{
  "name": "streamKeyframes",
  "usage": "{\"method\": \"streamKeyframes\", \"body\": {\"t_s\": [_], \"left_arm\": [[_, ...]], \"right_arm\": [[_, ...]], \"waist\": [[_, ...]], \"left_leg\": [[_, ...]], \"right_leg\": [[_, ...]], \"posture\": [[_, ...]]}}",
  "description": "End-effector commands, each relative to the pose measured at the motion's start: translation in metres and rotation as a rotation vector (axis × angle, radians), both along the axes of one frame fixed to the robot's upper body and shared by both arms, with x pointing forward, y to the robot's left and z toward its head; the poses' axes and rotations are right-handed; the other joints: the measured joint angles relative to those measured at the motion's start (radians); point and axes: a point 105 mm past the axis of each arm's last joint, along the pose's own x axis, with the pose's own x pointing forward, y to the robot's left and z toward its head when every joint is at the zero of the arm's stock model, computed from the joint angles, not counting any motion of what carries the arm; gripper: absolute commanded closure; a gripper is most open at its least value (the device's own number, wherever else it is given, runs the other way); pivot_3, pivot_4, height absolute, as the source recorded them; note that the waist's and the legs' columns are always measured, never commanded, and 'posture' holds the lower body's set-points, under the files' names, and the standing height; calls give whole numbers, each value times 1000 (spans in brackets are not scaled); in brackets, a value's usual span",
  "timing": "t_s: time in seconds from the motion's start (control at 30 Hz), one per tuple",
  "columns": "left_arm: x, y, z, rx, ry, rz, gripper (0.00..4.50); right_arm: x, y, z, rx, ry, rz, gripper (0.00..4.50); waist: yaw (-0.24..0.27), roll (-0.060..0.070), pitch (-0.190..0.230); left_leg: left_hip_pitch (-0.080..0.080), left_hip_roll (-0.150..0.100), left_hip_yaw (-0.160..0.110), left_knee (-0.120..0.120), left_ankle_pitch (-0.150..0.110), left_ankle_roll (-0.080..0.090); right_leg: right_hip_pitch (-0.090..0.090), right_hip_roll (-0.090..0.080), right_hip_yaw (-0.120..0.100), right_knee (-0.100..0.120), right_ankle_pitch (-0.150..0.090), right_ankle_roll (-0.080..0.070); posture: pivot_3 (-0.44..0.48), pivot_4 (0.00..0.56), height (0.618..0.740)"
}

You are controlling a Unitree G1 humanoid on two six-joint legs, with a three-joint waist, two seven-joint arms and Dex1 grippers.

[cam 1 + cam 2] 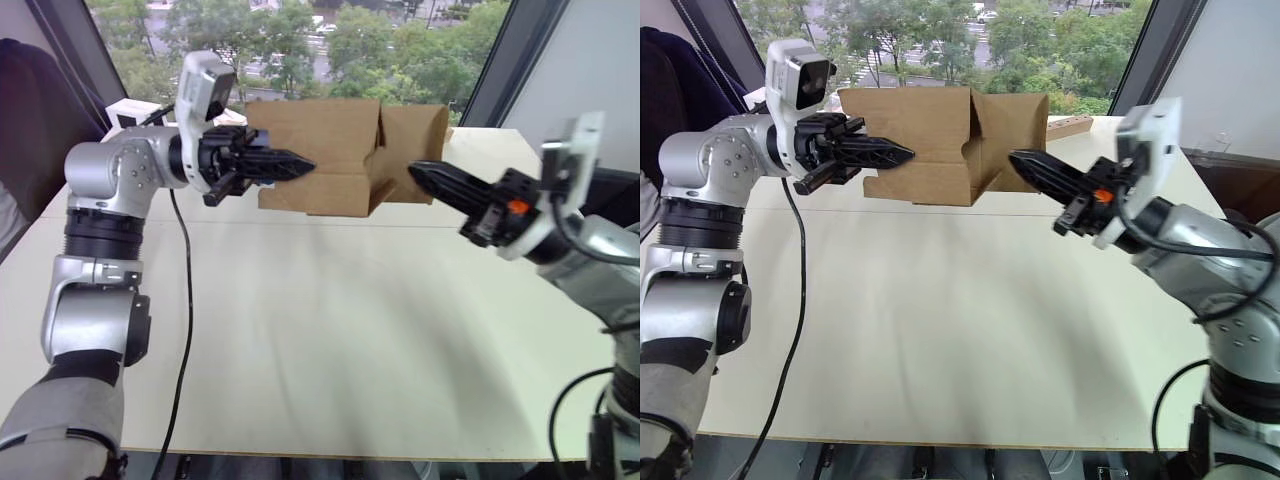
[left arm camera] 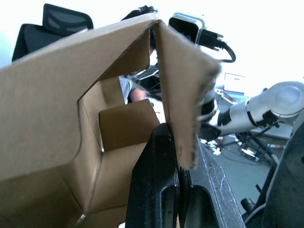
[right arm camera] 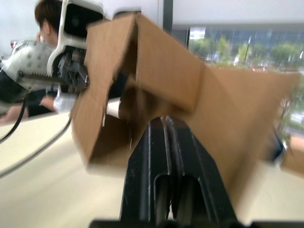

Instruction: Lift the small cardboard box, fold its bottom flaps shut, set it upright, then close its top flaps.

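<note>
Above the far part of the pale table (image 1: 330,330), we saw the small cardboard box (image 1: 320,150) held in the air between the two arms, clear of the tabletop. It lay on its side, with its long brown face toward the head camera and a vertical fold line showing right of the middle.

We saw the left gripper (image 1: 300,166) reaching in from the robot's left at the box's left end. Its two black fingers (image 2: 164,185) were pressed together, and in the left wrist view the edge of a cardboard flap (image 2: 183,95) came down into the narrow seam between them, so it was pinching that panel. That same view looked into the box, where a short inner flap (image 2: 126,124) stood folded inward.

We saw the right gripper (image 1: 1025,163) coming from the robot's right, its fingers together in a point, the tip at the lower right part of the box. We could not tell from the right wrist view whether cardboard was caught between them.

A person (image 3: 45,19) sat behind the left arm.
</note>
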Motion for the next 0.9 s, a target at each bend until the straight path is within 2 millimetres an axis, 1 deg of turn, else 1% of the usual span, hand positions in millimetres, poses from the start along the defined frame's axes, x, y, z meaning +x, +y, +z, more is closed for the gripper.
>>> {"method": "streamKeyframes", "body": {"t_s": [0.03, 0.1, 0.23, 0.4, 0.63, 0.9], "left_arm": [[-7, 2, 12, -18, -36, -19, 4500], [-9, 2, 13, -24, -34, -24, 4500], [-12, -2, 11, -19, -29, -37, 4500], [-16, -5, 8, -10, -17, -49, 4500], [-16, -7, 1, 2, 6, -50, 4500], [-17, -10, -1, 2, 12, -55, 4500]], "right_arm": [[-11, 0, -10, -55, 30, 10, 4452], [-8, 6, -22, -72, 55, 7, 4452], [0, 14, -34, -94, 55, -3, 4452], [4, 25, -30, -46, 22, 27, 4452], [4, 32, -24, 3, 11, 76, 4452], [-2, 50, -29, 19, 38, 174, 4452]], "waist": [[-4, 0, 0], [-7, 0, 0], [-3, 0, 0], [0, 0, 0], [0, 0, 0], [-1, 0, 0]], "left_leg": [[0, 0, 0, 0, 0, 0], [1, 0, 0, 0, 0, 0], [0, 0, 0, 0, 0, 0], [0, 0, 0, 0, 0, 0], [0, 0, 0, 0, 0, 0], [0, 0, 0, 0, 0, 0]], "right_leg": [[0, 0, 0, 0, 0, 0], [0, 1, 0, 0, 0, 0], [0, 1, 0, 1, 0, 0], [0, 1, 0, 0, 0, 0], [0, 1, 0, 0, 0, 0], [0, 1, 0, 0, 0, 0]], "posture": [[0, 150, 740], [0, 150, 740], [0, 150, 740], [0, 150, 740], [0, 150, 740], [0, 150, 740]]}}
